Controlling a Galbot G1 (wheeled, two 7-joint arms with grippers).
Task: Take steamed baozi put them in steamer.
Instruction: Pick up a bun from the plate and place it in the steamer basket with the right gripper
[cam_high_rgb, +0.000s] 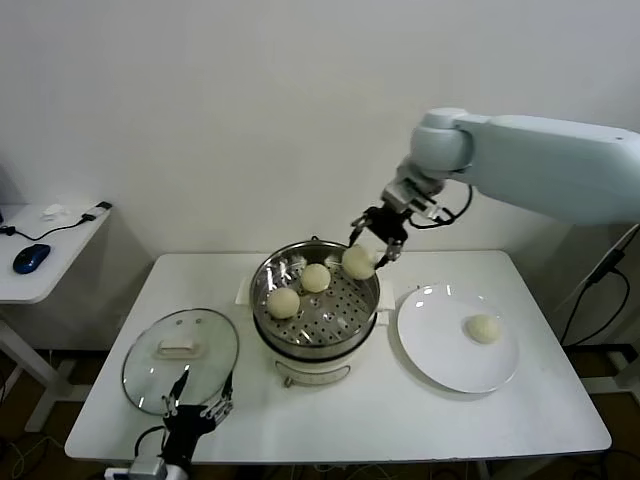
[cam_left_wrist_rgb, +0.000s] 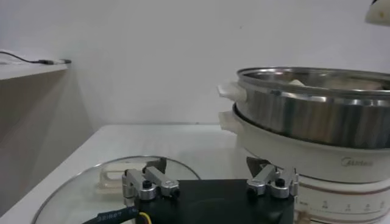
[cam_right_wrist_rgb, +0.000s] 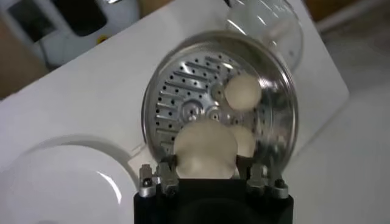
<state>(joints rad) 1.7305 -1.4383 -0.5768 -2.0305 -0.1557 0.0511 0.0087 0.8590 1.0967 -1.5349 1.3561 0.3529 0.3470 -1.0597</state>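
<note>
**Bun number 3 hanging over the steamer**

Right tool (cam_high_rgb: 372, 243) is clamped on 1 round cream-white dough bun (cam_high_rgb: 358, 262), holding it over the right rim of the round shiny steel steamer (cam_high_rgb: 300, 345) with its perforated tray. 2 more buns (cam_high_rgb: 283, 302) (cam_high_rgb: 316, 278) sit on the tray already. 1 bun (cam_high_rgb: 484, 328) is on the flat white plate (cam_high_rgb: 440, 365) to the right. Left tool (cam_high_rgb: 200, 408) is spread wide with nothing in it, low at the near left by the round glass lid (cam_high_rgb: 150, 375) on the white worktop (cam_high_rgb: 400, 420).

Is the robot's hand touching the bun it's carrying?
Touching. The right wrist view shows the right gripper shut on the baozi, fingers pressed against both sides.
</note>
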